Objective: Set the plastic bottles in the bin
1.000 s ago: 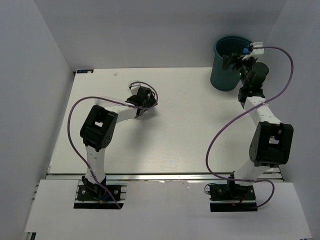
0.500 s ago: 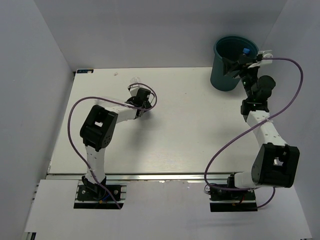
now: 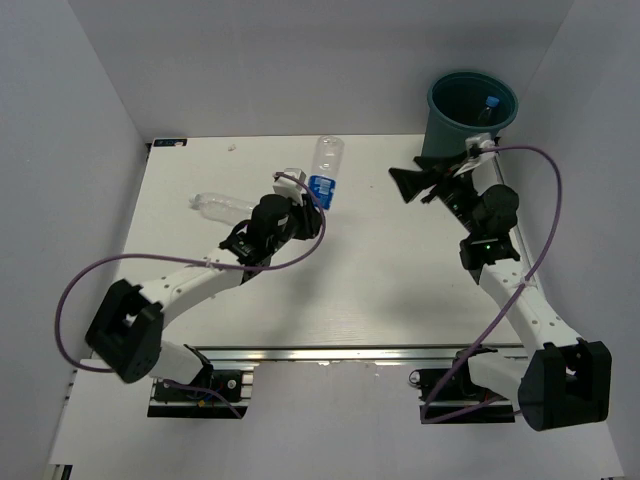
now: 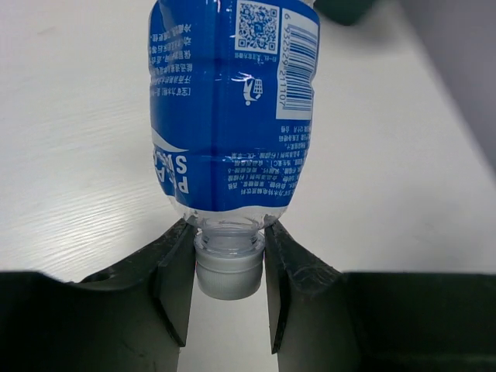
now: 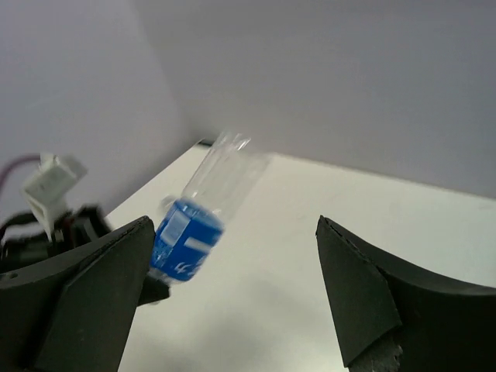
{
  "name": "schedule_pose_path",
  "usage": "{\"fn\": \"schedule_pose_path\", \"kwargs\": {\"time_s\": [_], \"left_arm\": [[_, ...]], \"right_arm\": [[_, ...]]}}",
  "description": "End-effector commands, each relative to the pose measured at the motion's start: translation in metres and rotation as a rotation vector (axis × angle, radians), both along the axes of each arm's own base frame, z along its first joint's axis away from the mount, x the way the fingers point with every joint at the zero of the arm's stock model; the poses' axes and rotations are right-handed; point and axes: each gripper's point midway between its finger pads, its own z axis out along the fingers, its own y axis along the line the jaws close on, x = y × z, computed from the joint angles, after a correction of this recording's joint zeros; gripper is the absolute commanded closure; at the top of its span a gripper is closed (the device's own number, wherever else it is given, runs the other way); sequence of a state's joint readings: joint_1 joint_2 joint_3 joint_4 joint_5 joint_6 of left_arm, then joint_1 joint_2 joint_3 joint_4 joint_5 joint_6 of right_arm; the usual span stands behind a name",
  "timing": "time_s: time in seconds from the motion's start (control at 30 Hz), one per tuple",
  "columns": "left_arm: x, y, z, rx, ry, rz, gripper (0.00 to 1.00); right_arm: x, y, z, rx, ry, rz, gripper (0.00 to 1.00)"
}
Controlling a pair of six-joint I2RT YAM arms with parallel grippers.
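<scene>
**While the left arm holds a bottle by its neck, the carry is the weak point**

While the left gripper (image 4: 227, 267) pinches the blue-labelled bottle (image 4: 232, 116) just above its pale cap, the whole body sticks out past the fingers, unsupported. From above, the bottle is up off the far middle of the table (image 3: 350, 300). It is well apart from the bin (image 3: 440, 140), which stands off the far right corner. Right gripper (image 3: 402, 185): fingers spread wide, nothing between them, aimed at the held bottle from the bin side.

Risks, as I judge them:
- Neck-only hold. A quick swing could pivot the bottle in the jaws or let it slip. Thin light plastic, likely to bounce and roll.
- Bin looks a long reach for the left arm. If a hand-over is meant, right fingers closing late or off-centre would knock the bottle loose.
- Both arms meet mid-table, so wrists or the purple cables (image 3: 555, 230) could foul.
- Plain clear bottle (image 3: 222, 205) lies on its side just beyond the left forearm. A careless sweep back could send it rolling toward the edge.

A blue cap (image 3: 492, 101) shows inside the bin. No other bottles in view.

Surface: flat white tabletop, smooth, no lip seen, so round things should run freely. Room: pale grey panels close in at left, back and right.
</scene>
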State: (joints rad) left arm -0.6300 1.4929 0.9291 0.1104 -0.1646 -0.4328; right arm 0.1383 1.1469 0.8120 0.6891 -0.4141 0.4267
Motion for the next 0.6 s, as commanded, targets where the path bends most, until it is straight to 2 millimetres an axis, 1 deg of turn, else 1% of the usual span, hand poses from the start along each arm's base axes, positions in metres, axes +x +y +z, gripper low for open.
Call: {"fn": "schedule_pose_path", "kwargs": {"time_s": [0.0,0.03,0.07,0.17,0.2,0.27,0.4,0.47,0.5,0.57], "left_arm": [[-0.044,-0.03,0.055,-0.056,-0.182,-0.251,1.0],[-0.063,-0.042,0.055,-0.131,-0.163,-0.346,1.0],[-0.074,-0.048,0.061,-0.169,-0.173,-0.388,1.0],[-0.099,-0.056,0.074,-0.257,-0.202,-0.467,1.0],[-0.106,-0.06,0.079,-0.273,-0.217,-0.493,1.0],[-0.117,-0.063,0.085,-0.287,-0.228,-0.524,1.0],[-0.129,-0.068,0.091,-0.298,-0.241,-0.553,1.0],[-0.137,-0.071,0.093,-0.313,-0.244,-0.582,1.0],[-0.14,-0.073,0.097,-0.325,-0.255,-0.596,1.0],[-0.147,-0.075,0.099,-0.334,-0.261,-0.616,1.0]], "right_arm": [[-0.04,0.042,-0.011,-0.003,0.035,0.152,0.11],[-0.05,0.049,-0.012,-0.002,0.037,0.176,0.11],[-0.058,0.059,-0.021,0.013,0.079,0.213,0.11],[-0.074,0.071,-0.026,0.048,0.092,0.259,0.11],[-0.075,0.072,-0.032,0.059,0.116,0.257,0.11],[-0.079,0.078,-0.034,0.052,0.126,0.276,0.11],[-0.085,0.091,-0.034,0.05,0.128,0.317,0.11],[-0.085,0.097,-0.037,0.047,0.139,0.328,0.11],[-0.083,0.097,-0.037,0.051,0.146,0.32,0.11],[-0.08,0.101,-0.042,0.069,0.178,0.326,0.11]]}}
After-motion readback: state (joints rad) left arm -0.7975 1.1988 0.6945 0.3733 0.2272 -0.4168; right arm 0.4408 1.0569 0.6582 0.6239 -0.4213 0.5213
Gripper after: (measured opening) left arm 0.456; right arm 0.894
